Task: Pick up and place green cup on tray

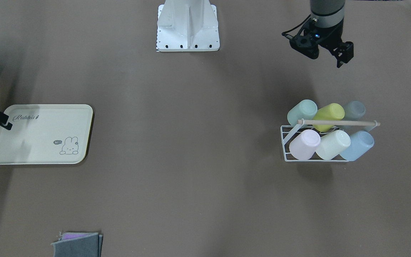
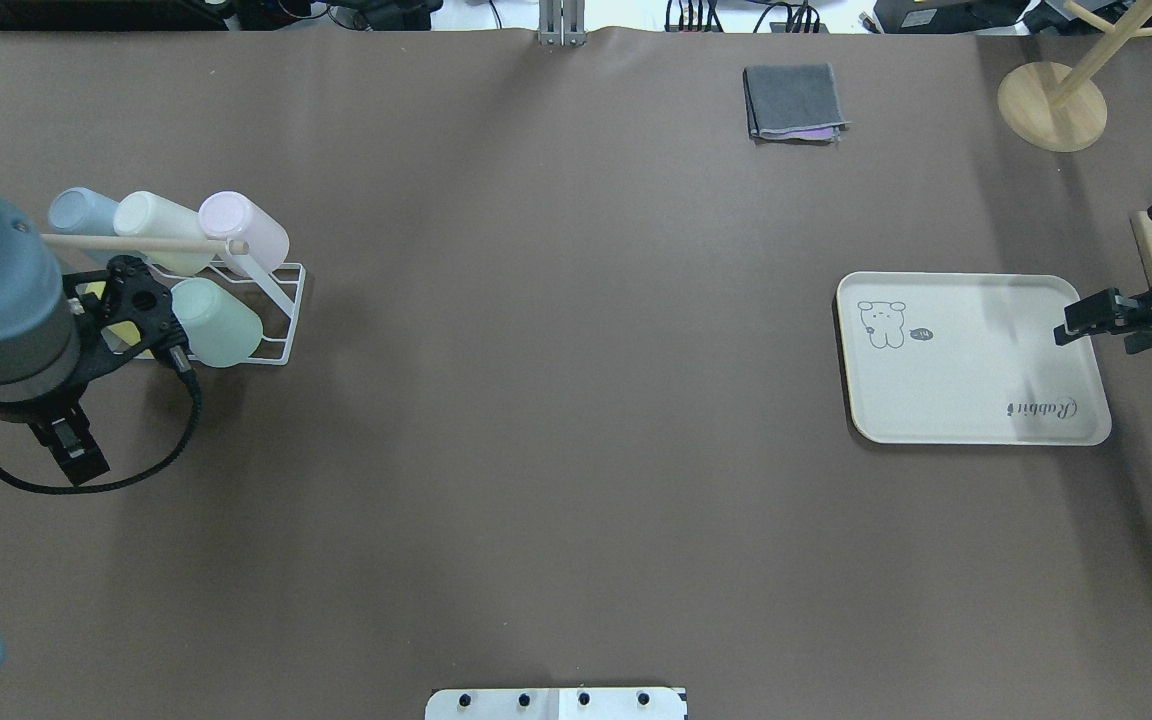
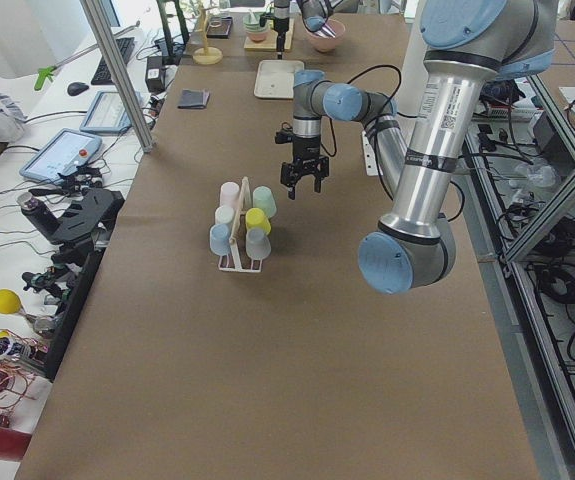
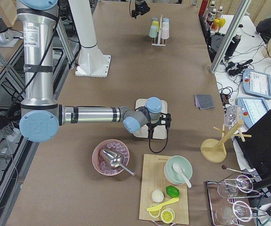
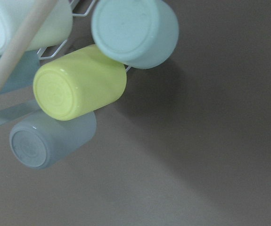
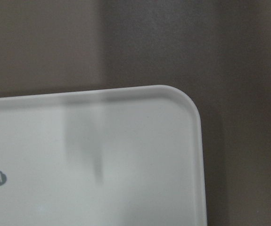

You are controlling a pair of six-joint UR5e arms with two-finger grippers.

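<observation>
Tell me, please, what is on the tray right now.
The tray carries no objects, only its printed rabbit and script. The right gripper overhangs one short edge, covering a small patch.

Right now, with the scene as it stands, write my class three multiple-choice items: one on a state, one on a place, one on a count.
1. The Rabbit tray carries:
A. no cup
B. one cup
C. two cups

2. The green cup sits:
A. on the tray
B. on the white wire rack
C. beside the rack, on its own

3. The number of cups on the rack is:
A. four
B. five
C. six

Answers
1. A: the front-facing view shows only the script and rabbit drawing on its surface.
2. B: it rests tilted in the rack's row nearer the robot, beside the yellow cup.
3. C: the rack holds two rows of three cups.
</observation>
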